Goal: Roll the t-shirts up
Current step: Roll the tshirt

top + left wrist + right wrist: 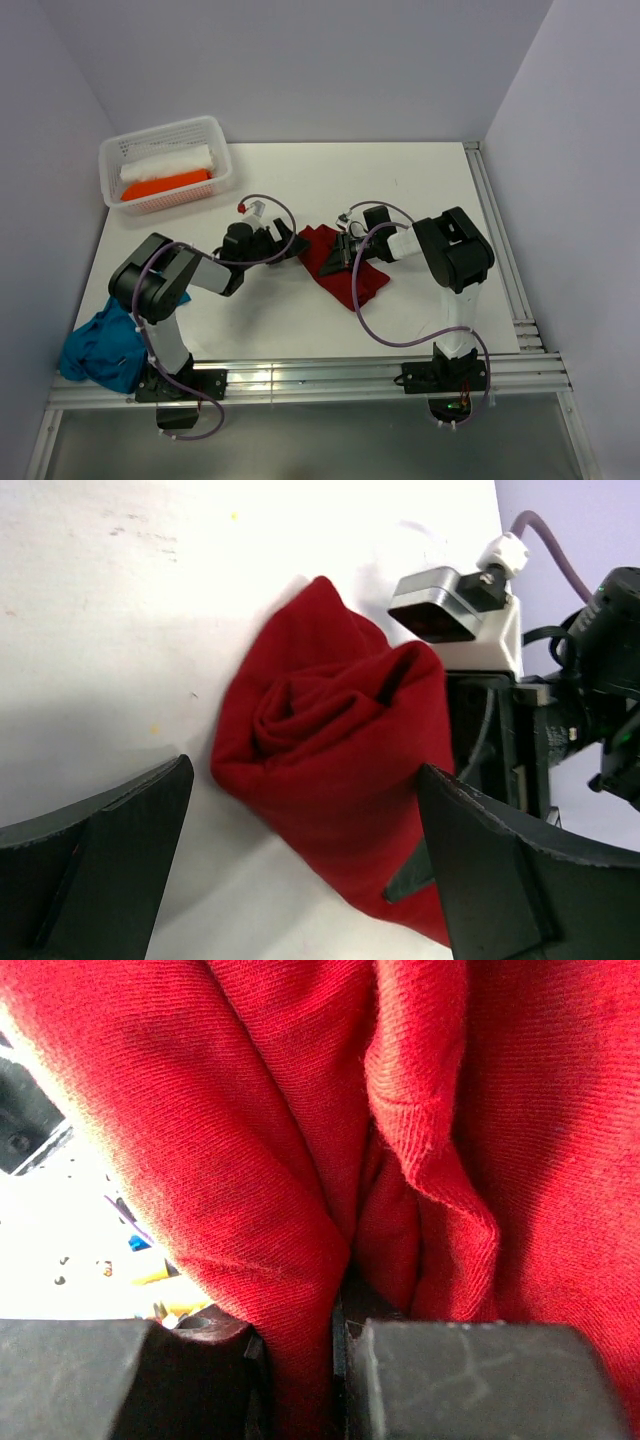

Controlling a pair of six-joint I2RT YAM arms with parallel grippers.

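Dark red t-shirt (352,285) half-rolled: our right gripper (345,252) pinches it, left gripper (292,245) spread wide beside it. Orange roll (165,186), white roll (165,163) in basket (160,131) beyond left gripper; teal t-shirt heap (100,345) behind it, unrolled.

Top view: you look down from high behind the arm bases (175,385), which sit at the bottom of frame. It faces forward over the whole tabletop (430,190) to the walls (300,60); far off, wide. Left wrist view: you sit low and close over the tabletop, facing out between the fingers of the left hand (305,775), at lower left and lower right. Right wrist view: you're jammed against cloth, with the right hand (340,1330) along the bottom edge and little else visible. All three share the dark red t-shirt (345,280), at the center of the top view. Left wrist also catches the right hand at right of frame.
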